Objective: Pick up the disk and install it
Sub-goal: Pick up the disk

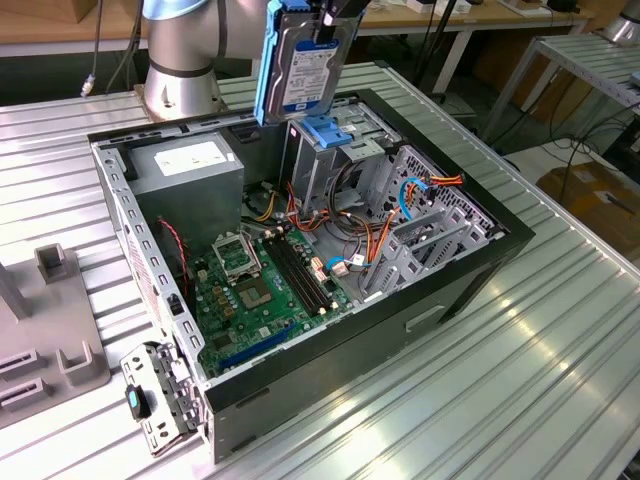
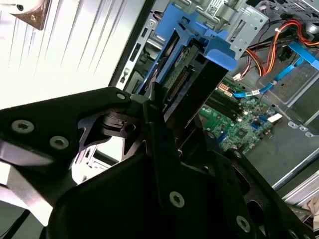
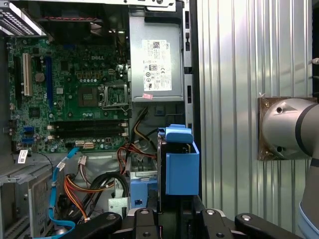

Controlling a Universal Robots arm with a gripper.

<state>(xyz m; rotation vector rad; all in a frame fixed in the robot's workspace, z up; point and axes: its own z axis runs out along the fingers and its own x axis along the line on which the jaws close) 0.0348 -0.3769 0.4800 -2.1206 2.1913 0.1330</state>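
The disk, silvery with a white label and a bright blue carrier, hangs upright above the open computer case. My gripper is shut on its upper edge. The disk's lower edge sits just over the metal drive cage, where a bare blue bracket lies on top. In the first wrist view the disk appears edge-on between the black fingers, beside the case wall. In the second wrist view the disk runs away from the gripper toward the cage.
Inside the case are a grey power-supply box, a green motherboard and orange and blue cables. The arm's base stands behind the case on the ribbed metal table. A grey fixture sits at the exterior view's left.
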